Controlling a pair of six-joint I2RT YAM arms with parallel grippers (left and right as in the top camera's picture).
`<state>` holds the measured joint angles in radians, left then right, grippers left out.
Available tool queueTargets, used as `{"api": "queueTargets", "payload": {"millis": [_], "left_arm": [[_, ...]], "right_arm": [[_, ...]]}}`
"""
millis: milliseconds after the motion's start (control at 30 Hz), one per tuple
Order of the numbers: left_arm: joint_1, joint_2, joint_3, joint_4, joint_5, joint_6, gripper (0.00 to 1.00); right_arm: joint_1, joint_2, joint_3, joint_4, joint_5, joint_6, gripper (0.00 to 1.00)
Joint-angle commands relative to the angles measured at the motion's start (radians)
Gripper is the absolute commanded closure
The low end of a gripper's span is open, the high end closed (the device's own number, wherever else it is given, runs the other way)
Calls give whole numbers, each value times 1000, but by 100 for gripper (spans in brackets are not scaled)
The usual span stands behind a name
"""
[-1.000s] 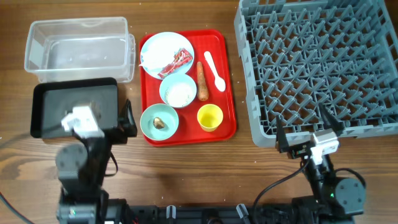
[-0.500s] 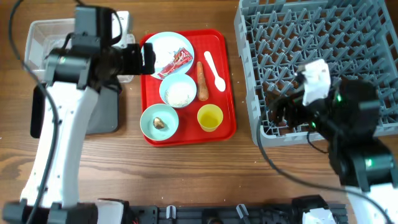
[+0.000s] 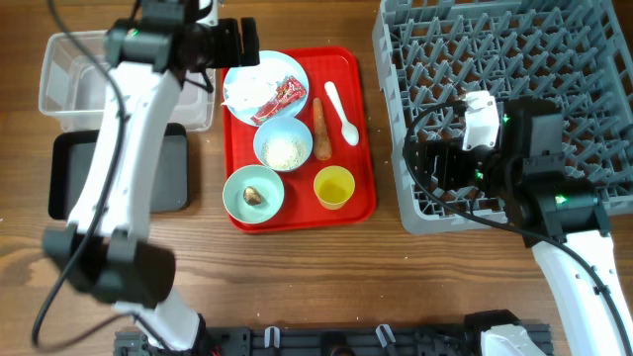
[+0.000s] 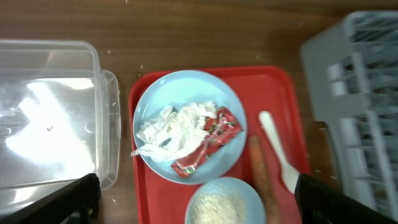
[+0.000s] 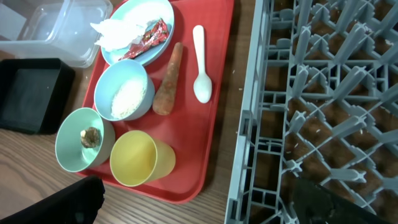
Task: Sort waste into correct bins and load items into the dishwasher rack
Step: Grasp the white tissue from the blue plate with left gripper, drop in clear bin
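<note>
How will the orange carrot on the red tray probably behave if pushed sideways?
The carrot looks round and tapered, so it would likely roll in a curve. It looks stiff, so it should probably lift in one piece. The white spoon and rice bowl flank it, so a push may knock them.

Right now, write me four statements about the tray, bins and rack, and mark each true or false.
The red snack wrapper lies on the pale blue round plate. True.
The orange carrot sits in the clear plastic rectangular tub. False: the tub is empty; the carrot lies on the flat red serving tray beside the white plastic spoon.
The small yellow cup is empty. True.
The large grey plastic dishwasher rack holds the mint-green bowl. False: the rack is empty; the bowl stands on the tray with a brown food scrap inside.
</note>
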<state>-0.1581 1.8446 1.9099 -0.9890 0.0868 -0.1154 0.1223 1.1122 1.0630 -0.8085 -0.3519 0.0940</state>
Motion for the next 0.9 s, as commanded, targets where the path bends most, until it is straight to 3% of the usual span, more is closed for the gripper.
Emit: {"api": "queueTargets", "payload": {"millis": [0,100,500,533,600,633,733,867], "left_arm": [[-19,188,32,21,-69,74,0],[-62,317,32,43,-137,173,0],[-74,510,32,140,-174,152,0],[-74,518,31,140,-174,152,5],[-74,525,31,140,-165,148,38],[-74,525,31,140,-158,148,60],[-74,525,31,133,-129,135,96],[-72,466,77,84,-130,120,96]], "right_arm": [[-4,1,24,-16,-16,14,0],[-4,1,24,-17,-16,14,0],[-4,2,24,-20,-16,14,0],[-4,2,24,-19,-16,14,0],[-4,2,24,-20,-8,13,0],[-4,2,24,-19,-9,13,0],[-4,2,24,-20,-9,13,0],[-4,2,24,-20,-8,13,0]]}}
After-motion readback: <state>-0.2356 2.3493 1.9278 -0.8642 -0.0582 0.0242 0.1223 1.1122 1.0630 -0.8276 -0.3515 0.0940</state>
